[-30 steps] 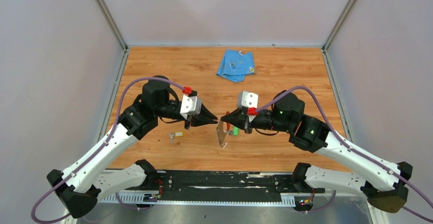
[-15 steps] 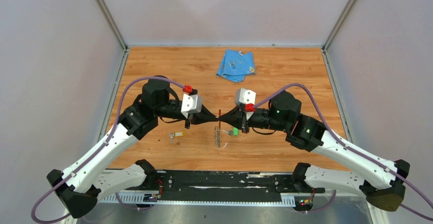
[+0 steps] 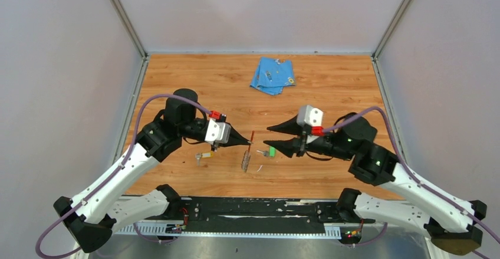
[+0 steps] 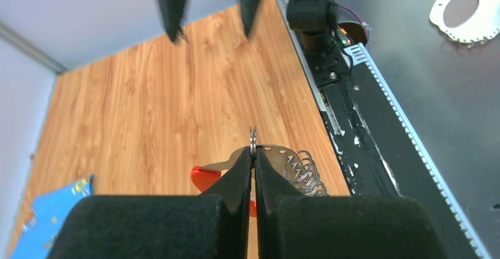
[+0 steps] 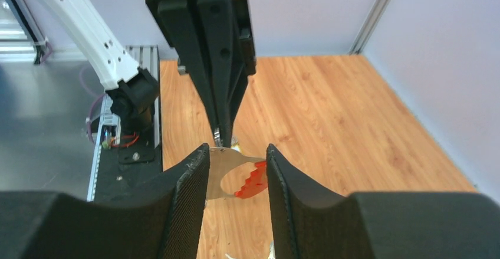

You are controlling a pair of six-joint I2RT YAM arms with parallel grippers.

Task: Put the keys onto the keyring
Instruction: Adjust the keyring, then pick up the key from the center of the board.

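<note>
Left tool [image 3: 245, 144]: clenching on the keyring [image 3: 247, 157], holding it edge-up above the table [image 3: 330, 88], probably so its ring end is hanging free for threading
Right tool [image 3: 274, 139]: gaping, gripping nothing, facing the keyring from near by
Green key [image 3: 272, 151]: lying on the table just beside the Right tool, probably the next pick
Yellow key [image 3: 205, 155]: lying on the table below the Left tool
Cloth [image 3: 272, 75]: lying well apart, toward the far edge

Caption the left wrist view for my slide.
Left fingers pinch the keyring over the wooden table; right fingers open ahead.
</note>
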